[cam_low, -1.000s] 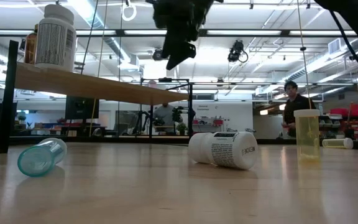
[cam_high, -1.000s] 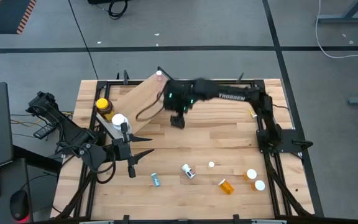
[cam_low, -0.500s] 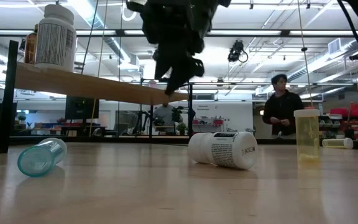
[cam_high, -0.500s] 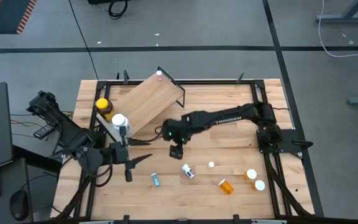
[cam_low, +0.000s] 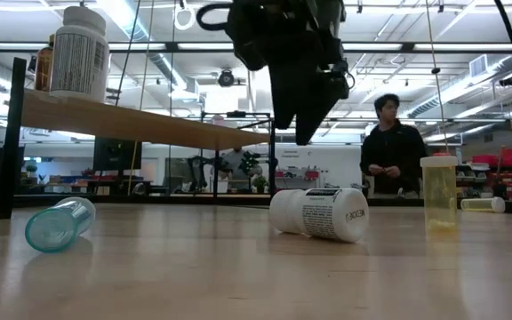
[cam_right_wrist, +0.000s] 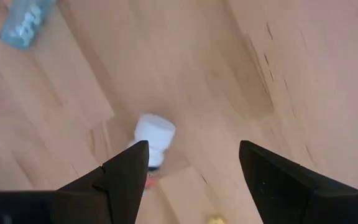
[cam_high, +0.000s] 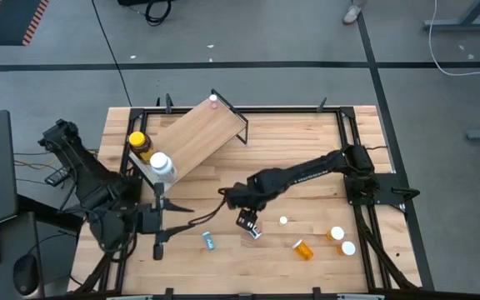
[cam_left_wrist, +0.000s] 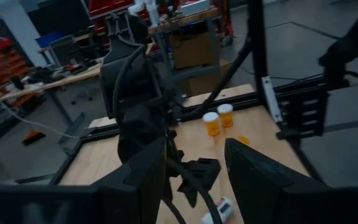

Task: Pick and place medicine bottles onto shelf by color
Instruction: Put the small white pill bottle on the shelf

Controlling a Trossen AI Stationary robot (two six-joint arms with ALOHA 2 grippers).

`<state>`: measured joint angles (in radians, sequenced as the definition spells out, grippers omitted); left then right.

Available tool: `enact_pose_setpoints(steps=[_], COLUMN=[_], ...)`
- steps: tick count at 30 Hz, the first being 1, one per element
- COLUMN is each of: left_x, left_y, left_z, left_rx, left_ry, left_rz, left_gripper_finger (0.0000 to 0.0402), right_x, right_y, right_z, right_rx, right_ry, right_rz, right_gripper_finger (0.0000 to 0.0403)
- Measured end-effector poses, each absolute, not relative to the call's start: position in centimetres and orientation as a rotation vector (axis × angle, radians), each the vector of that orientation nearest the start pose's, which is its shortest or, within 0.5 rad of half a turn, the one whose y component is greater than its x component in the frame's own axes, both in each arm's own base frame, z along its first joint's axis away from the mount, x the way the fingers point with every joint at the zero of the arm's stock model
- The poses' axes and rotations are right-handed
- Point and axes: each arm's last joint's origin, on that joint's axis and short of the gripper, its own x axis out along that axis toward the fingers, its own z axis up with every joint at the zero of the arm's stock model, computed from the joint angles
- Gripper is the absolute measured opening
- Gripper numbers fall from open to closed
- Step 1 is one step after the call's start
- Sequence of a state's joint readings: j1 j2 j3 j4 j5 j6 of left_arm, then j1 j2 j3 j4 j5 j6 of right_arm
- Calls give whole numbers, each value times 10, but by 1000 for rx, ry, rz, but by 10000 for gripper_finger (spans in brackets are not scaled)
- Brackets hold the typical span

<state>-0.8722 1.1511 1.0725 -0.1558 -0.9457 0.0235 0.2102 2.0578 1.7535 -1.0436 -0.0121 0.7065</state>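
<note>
both of my jaws are standing apart and gripping nothing. i am hanging my right gripper (cam_high: pixel 247 221) above the small white bottle (cam_high: pixel 254 231) lying on its side on the butcher-block table (cam_high: pixel 290 162); in my right wrist view that bottle (cam_right_wrist: pixel 151 138) is sitting between my two dark fingers (cam_right_wrist: pixel 124 171), with bare wood around it and no touch on either side. in the low view the white bottle (cam_low: pixel 320 213) is resting on the tabletop with my right gripper (cam_low: pixel 305 107) well above it.

i am keeping my left gripper (cam_high: pixel 163 225) near the left edge of the table, just in front of the shelf (cam_high: pixel 197 137), its fingers (cam_left_wrist: pixel 253 174) parted on air.

the shelf is standing at an angle toward the far left of the table. it is carrying an amber jar with a yellow lid (cam_high: pixel 138 143), a white-capped bottle (cam_high: pixel 161 164) beside it, and a tiny pale vial (cam_high: pixel 213 99) at the far corner.

on the table, a teal vial (cam_high: pixel 210 241) is lying near the white bottle, a small white cap-like piece (cam_high: pixel 283 221) is sitting to the right of it, and an orange vial (cam_high: pixel 304 248) is lying on its side. two more white-capped orange vials (cam_high: pixel 341 241) are standing near the right frame.

a person (cam_low: pixel 391 158) is standing in the room beyond the table.
</note>
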Motion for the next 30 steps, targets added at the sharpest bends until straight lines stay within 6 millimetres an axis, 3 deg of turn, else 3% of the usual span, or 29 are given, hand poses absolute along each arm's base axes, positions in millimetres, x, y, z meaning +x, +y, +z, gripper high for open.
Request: enact_pose_setpoints(steps=[7,14,30], left_x=[164,153,151], left_y=[-182,-190,-198], left_z=[365,361,357], left_rx=[156,123,105], left_ry=[143,163,175], left_rz=[14,-34,-55], left_gripper_finger=[172,172,172], right_x=[410,400,402], right_y=[111,129,135], right_z=[217,189,158], right_rx=[515,549,487], right_ry=[1229,1238,1232], right_rz=[-311,-333,-369], right_gripper_finger=[258,258,258])
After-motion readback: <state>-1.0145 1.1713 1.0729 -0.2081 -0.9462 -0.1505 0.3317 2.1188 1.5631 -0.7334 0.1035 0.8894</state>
